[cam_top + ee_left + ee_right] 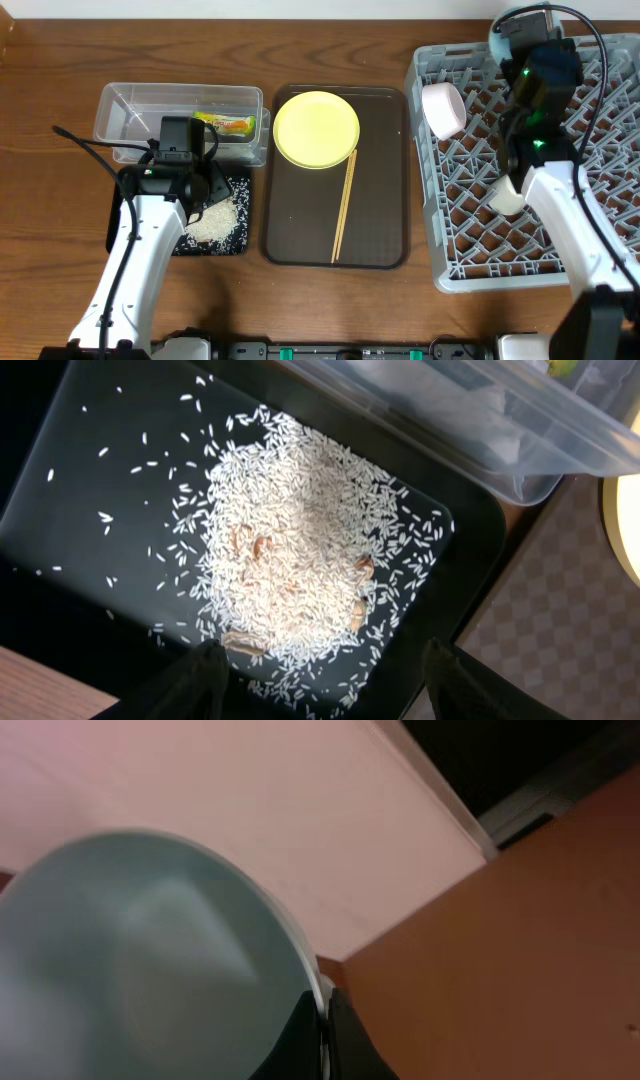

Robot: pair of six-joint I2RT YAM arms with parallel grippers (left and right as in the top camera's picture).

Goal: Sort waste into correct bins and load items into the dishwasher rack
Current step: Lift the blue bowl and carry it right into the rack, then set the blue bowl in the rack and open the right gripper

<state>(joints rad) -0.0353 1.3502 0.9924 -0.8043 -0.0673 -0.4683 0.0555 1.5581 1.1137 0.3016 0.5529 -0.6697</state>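
Note:
My left gripper (325,680) is open and empty, hovering over the black tray (236,240), which holds a heap of white rice (300,550). The snack wrapper (225,124) lies in the clear tub (120,105). My right gripper (325,1040) is shut on the rim of the light-blue bowl (140,950), held above the far side of the grey dishwasher rack (470,250). The white-pink bowl (443,108) and pale-green cup (506,196) sit in the rack. The yellow plate (316,129) and the chopsticks (343,205) lie on the brown serving tray (295,235).
The clear tub's corner (530,455) is just beyond the black tray in the left wrist view. A black cable (85,145) runs across the table at the left. The rack fills the right side of the table.

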